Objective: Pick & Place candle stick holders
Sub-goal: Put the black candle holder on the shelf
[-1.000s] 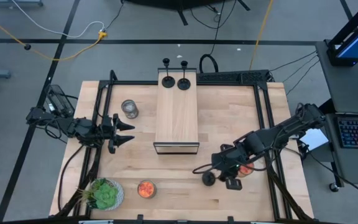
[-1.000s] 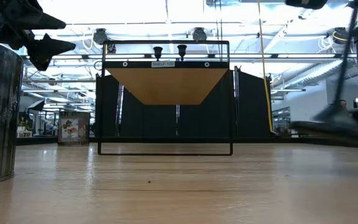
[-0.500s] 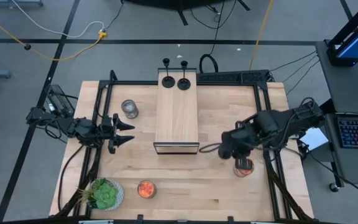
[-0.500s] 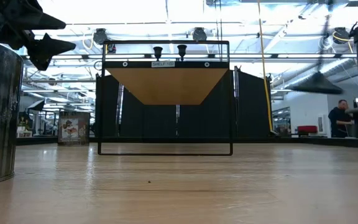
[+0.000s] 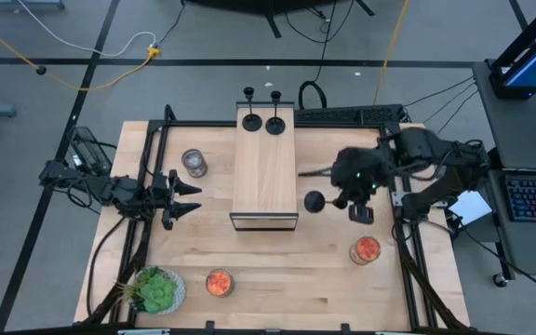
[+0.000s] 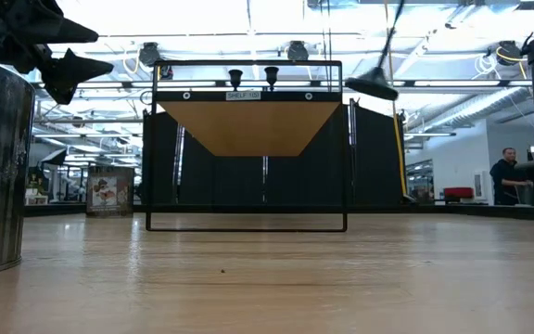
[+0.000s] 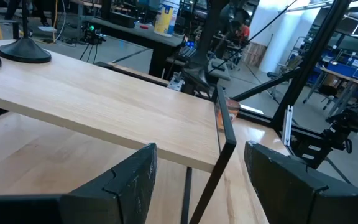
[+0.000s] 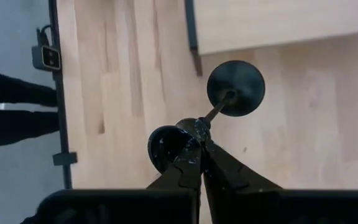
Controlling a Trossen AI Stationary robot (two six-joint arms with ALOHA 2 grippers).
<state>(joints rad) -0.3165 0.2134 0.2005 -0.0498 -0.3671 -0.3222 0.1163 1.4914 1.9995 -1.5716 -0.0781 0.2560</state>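
My right gripper (image 5: 342, 190) is shut on a black candle stick holder (image 5: 315, 201) and holds it in the air just right of the wooden shelf (image 5: 265, 172). In the low view its round base (image 6: 371, 88) hangs about level with the shelf top. Two more black holders (image 5: 248, 116) (image 5: 274, 121) stand on their round bases at the shelf's far end; they also show in the low view (image 6: 235, 76) (image 6: 271, 74). My left gripper (image 5: 190, 197) waits open at the table's left, pointing at the shelf, its fingers (image 7: 129, 183) holding nothing. My right gripper pinches the holder's top end, at the small cup (image 8: 169, 148) where the stem meets it, between its two fingers (image 8: 219, 163). The fingers come from above, pointing down. The holder hangs below them, lifted clear, tilted, with its round base (image 8: 235, 87) lowest and toward the shelf.
A metal cup (image 5: 194, 163) stands left of the shelf. A potted plant (image 5: 156, 290) and an orange glass (image 5: 219, 283) are at the near left, another orange glass (image 5: 365, 249) at the near right. A black frame (image 5: 394, 177) borders the table. A person (image 6: 506, 176) shows far behind.
My right gripper has gone up and toward the table's far edge, from the near right to beside the shelf, still shut on the holder. The holder has risen with it, clear of the table, and has swung toward the shelf.
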